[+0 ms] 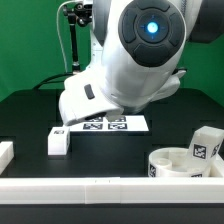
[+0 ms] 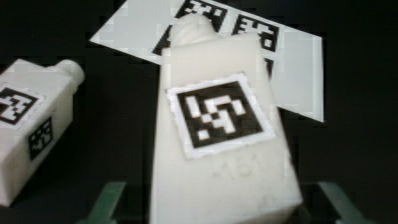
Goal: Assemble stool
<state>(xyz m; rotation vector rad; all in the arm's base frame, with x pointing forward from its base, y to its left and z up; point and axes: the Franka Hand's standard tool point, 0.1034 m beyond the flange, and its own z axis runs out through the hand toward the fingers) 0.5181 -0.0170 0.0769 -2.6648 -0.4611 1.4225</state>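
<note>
In the wrist view a white stool leg [image 2: 214, 150] with a square tag on its face runs lengthwise between my gripper's [image 2: 222, 205] two fingers [image 2: 116, 200], which are shut on its near end. Its far end reaches over the marker board [image 2: 285, 45]. A second leg [image 2: 36, 110] lies beside it on the black table. In the exterior view that second leg [image 1: 58, 141] sits at the marker board's [image 1: 105, 124] left end. The round seat [image 1: 175, 164] rests at the lower right, with another leg [image 1: 205, 147] leaning in it. My arm's body hides the gripper there.
A long white rail [image 1: 90, 187] runs along the table's front edge, and a short white rail piece [image 1: 5, 153] sits at the exterior view's left. My bulky arm [image 1: 130, 60] hangs over the table's middle. A green wall stands behind.
</note>
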